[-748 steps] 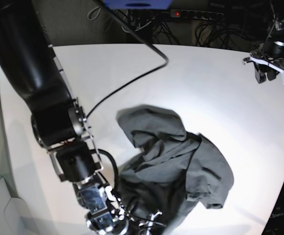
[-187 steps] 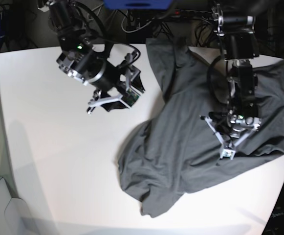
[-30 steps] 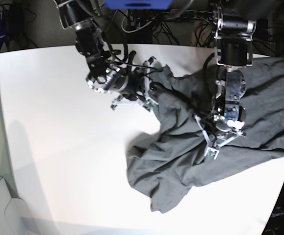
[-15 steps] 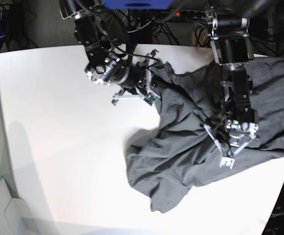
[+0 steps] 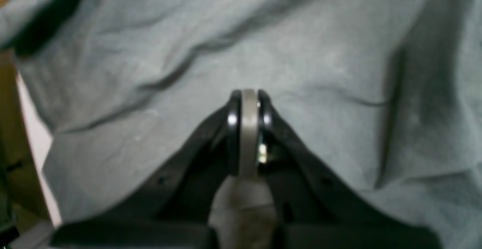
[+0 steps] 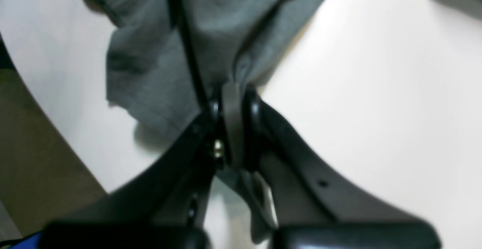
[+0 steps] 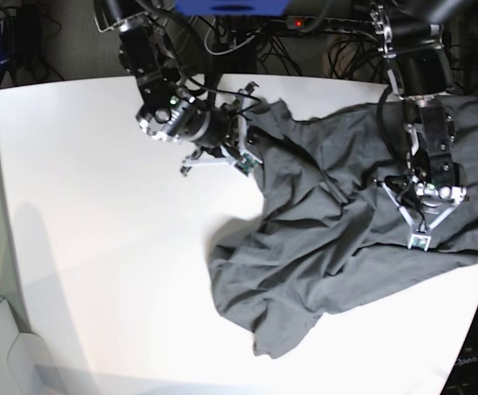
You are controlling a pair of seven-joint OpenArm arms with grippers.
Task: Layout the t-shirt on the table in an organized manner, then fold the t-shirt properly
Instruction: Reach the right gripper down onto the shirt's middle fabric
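Here, right tool (image 6: pixel 237 90) pinches shirt (image 6: pixel 203 23); left above cloth.

The base view looked down across the surface (image 7: pixel 115 271) from above. Both wrist views looked closely along their hands, sharing the t-shirt (image 7: pixel 304 239) with it.

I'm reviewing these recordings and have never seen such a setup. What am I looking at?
Two black robot arms work over a white table. One picture looks across the whole table; the other two come from cameras on the arms' wrists. A wrinkled dark grey t-shirt lies on it, not folded. The right gripper, at the left of the wide picture, has its jaws closed on a bunched edge of the cloth. The left gripper is above the shirt, jaws shut, apparently holding nothing.
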